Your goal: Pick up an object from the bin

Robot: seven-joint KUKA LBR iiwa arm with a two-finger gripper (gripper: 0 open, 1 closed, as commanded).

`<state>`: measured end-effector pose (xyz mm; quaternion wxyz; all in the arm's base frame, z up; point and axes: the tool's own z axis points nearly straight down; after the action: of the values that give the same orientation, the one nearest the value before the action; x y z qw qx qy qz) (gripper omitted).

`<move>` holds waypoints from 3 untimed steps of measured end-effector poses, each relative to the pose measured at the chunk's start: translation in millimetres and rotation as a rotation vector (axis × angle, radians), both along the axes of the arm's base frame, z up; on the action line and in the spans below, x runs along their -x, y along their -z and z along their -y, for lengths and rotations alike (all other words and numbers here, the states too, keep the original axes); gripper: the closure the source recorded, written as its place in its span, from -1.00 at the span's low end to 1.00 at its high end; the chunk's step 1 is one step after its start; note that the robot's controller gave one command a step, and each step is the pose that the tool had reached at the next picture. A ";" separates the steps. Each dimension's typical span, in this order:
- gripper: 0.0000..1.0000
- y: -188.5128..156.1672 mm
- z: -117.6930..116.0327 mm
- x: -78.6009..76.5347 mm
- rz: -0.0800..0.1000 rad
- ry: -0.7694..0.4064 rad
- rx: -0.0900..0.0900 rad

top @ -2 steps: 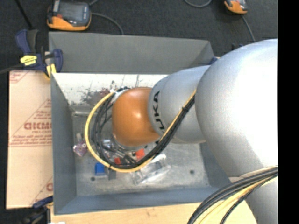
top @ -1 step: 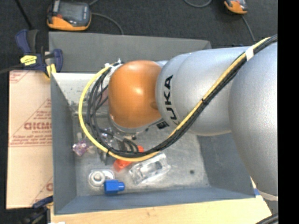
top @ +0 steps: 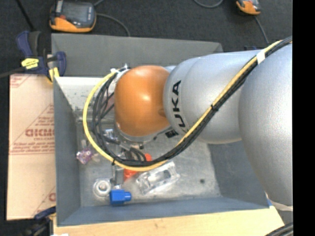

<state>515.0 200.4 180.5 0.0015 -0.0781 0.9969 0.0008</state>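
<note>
- I am watching the arm [top: 221,102] reaching in from the right, its orange cover [top: 140,100] hanging over the middle of the bin [top: 66,181], with yellow and black cables [top: 91,127] looping round it on the left.
- The end effector [top: 118,175] is sitting low in the near-left part of the bin; the wrist is hiding it, so I cannot tell whether it is apart or together.
- Just near of it a small blue block [top: 119,196] is lying on the floor, with a white round piece [top: 102,187] just to the block's left.
- An orange piece [top: 133,171] is showing just right of the end effector, touching a clear plastic packet [top: 157,177] lying further right.
- A purple translucent piece [top: 84,155] is resting apart, by the left wall.
</note>
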 end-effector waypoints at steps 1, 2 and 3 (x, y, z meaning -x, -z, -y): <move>-1.00 62.5 117.8 15.6 -0.004 -0.239 0.005; -1.00 104.9 128.4 -50.5 -0.027 -0.244 0.002; 1.00 103.1 128.3 -50.1 -0.025 -0.243 0.002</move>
<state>565.1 72.1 77.4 -0.0110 -0.1981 0.9801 0.0007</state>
